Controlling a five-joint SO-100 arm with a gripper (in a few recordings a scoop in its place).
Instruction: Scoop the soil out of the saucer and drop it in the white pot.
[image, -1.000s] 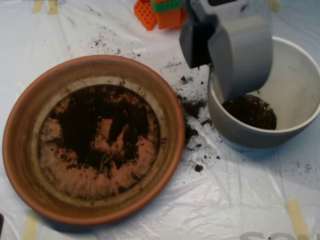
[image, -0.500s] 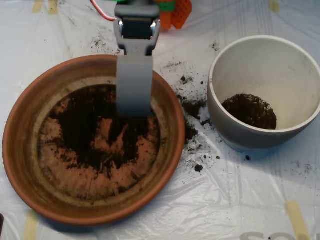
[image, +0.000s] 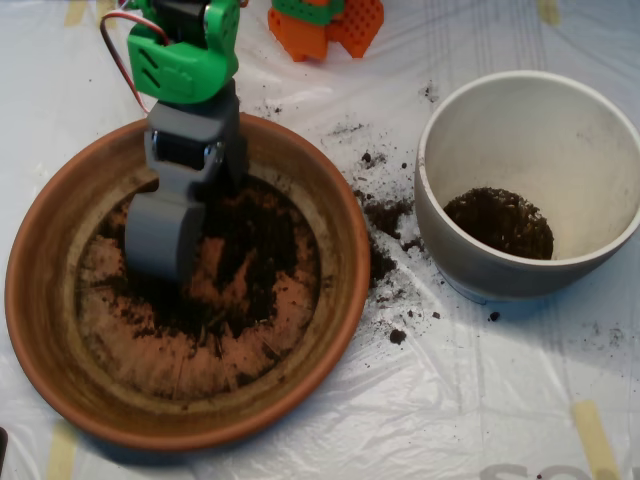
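A thin, patchy layer of dark soil lies in the wide terracotta saucer at left, crumbs are scattered between it and the upright white pot at right, which holds a small dark clump.

The saucer looks like unglazed terracotta, matt and slightly rough, with pale chalky staining inside. The soil is crumbly and fibrous, dull (no shine at all). The white pot has a smooth, satin finish. The scoop is smooth matt grey plastic, below a glossier green plastic arm part. A thin, crinkled, shiny plastic sheet covers the table.
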